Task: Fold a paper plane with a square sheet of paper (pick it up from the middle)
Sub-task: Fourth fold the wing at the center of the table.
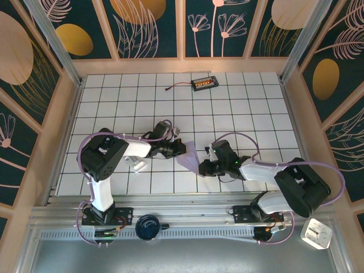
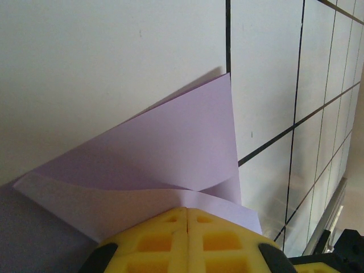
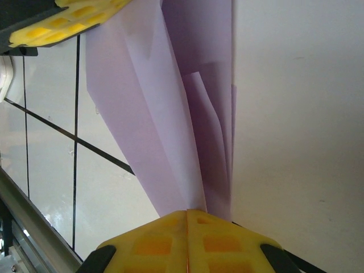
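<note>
Paper plane [image 2: 170, 142] partly folded, left pincer [image 2: 186, 223] and right pincer [image 3: 186, 222] both clamped on it

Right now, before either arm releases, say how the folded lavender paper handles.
The paper is probably floppy: its loose layers bow and fan apart. It seems light, held by edges pinched in the left end effector and right end effector. Pushed, so thin a sheet would likely crumple, not slide.

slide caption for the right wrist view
The right tool shut on folded lavender paper, the left tool gripping its far end
</note>
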Motion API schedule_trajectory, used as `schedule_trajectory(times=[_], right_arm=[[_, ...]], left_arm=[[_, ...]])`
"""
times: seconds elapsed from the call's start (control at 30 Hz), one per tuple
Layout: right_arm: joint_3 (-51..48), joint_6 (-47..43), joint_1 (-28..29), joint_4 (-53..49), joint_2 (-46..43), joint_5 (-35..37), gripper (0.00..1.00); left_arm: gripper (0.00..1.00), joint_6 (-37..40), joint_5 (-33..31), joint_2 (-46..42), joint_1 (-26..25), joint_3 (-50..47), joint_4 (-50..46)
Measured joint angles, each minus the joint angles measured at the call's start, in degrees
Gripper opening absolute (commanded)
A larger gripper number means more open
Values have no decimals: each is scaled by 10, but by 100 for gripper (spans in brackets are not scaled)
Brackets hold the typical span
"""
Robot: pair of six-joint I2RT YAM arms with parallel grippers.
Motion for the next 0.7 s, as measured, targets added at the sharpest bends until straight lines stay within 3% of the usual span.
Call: schedule_trajectory(times=[0.7], right_arm=[[-24,-8,-5,19,-6,-3,6]], left_arm=[[4,0,1,0,0,1,0]])
